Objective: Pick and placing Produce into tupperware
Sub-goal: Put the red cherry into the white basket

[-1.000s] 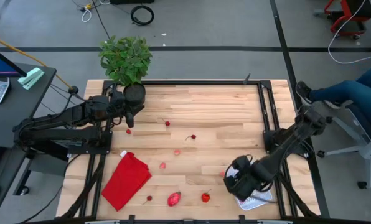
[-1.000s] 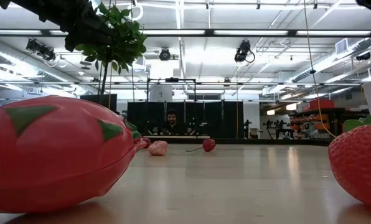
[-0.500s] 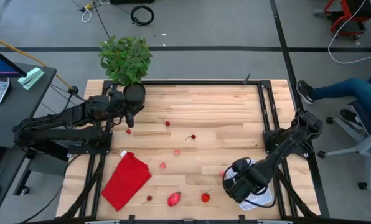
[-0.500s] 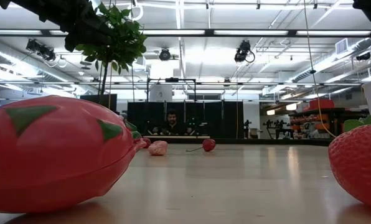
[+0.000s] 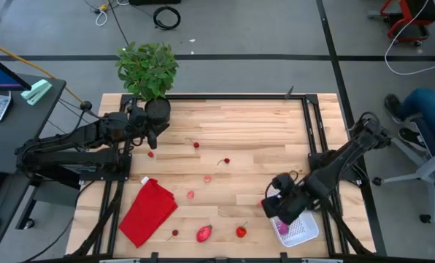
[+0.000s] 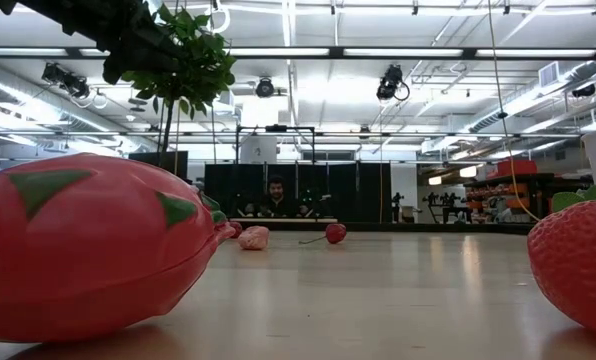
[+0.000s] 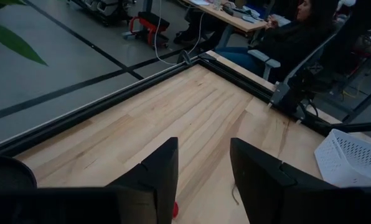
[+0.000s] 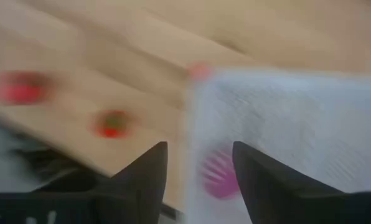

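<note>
In the white mesh tupperware (image 5: 302, 229): one purple ball (image 5: 282, 229); right gripper (image 5: 281, 208) above, fingers parted, empty. Left gripper (image 7: 201, 171) far-left, parted.

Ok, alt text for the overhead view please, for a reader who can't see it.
Seen from above, the right gripper hangs over the white tupperware at the wooden table's near right corner, a purple ball inside it. Small red and pink toy fruits lie scattered beside a red cloth; the left gripper waits near a potted plant.
</note>
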